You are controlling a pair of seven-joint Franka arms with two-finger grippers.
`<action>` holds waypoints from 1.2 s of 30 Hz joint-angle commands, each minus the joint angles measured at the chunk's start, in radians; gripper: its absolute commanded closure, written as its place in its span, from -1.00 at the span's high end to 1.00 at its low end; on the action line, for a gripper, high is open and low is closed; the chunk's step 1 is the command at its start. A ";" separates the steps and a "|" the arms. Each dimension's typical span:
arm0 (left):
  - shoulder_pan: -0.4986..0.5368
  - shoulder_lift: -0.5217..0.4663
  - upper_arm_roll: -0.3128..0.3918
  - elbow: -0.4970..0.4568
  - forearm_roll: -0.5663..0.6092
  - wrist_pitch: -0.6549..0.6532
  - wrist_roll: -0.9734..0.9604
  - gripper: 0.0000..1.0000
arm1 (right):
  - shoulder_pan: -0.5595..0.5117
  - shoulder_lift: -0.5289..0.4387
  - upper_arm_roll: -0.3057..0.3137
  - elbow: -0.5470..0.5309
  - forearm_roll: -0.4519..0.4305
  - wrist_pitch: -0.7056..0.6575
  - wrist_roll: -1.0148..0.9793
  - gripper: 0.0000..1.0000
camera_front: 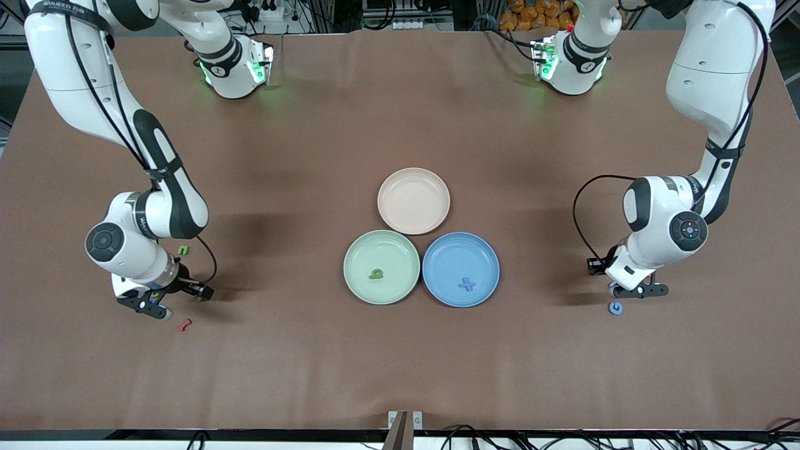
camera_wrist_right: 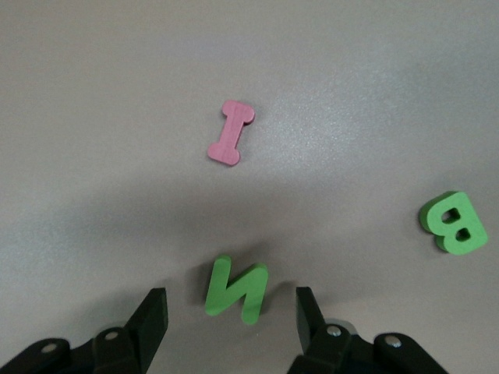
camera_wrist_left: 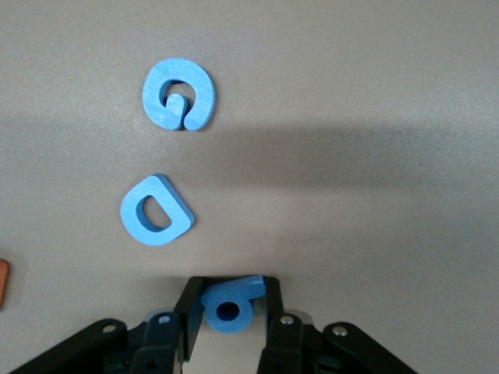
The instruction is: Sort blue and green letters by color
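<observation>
My left gripper [camera_wrist_left: 230, 300] is down at the table, shut on a light blue letter b [camera_wrist_left: 228, 306]. A blue D [camera_wrist_left: 155, 211] and a blue G [camera_wrist_left: 178, 94] lie flat on the table just ahead of it. In the front view this gripper [camera_front: 627, 292] is low at the left arm's end, beside the G [camera_front: 616, 308]. My right gripper [camera_wrist_right: 231, 302] is open, with a green N [camera_wrist_right: 236, 290] lying between its fingers, clear of both. A green B [camera_wrist_right: 453, 222] lies off to one side. The green plate [camera_front: 359, 250] holds a green letter [camera_front: 375, 274]. A blue X [camera_front: 467, 285] lies in the blue plate [camera_front: 481, 253].
An empty pink plate [camera_front: 414, 200] touches the green plate, farther from the front camera. A dark pink bar-shaped piece [camera_wrist_right: 231, 132] lies ahead of the right gripper. An orange piece [camera_wrist_left: 2, 284] shows at the edge of the left wrist view. Another green letter [camera_front: 182, 250] lies by the right arm.
</observation>
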 commanded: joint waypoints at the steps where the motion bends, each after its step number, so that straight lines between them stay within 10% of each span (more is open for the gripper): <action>1: -0.004 0.000 -0.004 0.021 -0.025 -0.010 0.000 -1.00 | 0.009 0.032 -0.010 0.036 -0.007 -0.011 0.001 0.36; 15: -0.105 -0.022 -0.051 0.156 -0.039 -0.171 -0.335 -1.00 | 0.020 0.049 -0.016 0.051 -0.007 -0.011 0.001 0.06; 26: -0.255 0.030 -0.053 0.267 -0.042 -0.172 -0.687 -1.00 | 0.029 0.049 -0.016 0.051 -0.008 -0.014 0.000 -1.00; 36: -0.393 0.118 -0.042 0.354 -0.029 -0.166 -0.923 -1.00 | 0.038 0.039 -0.016 0.082 0.003 -0.067 0.023 -1.00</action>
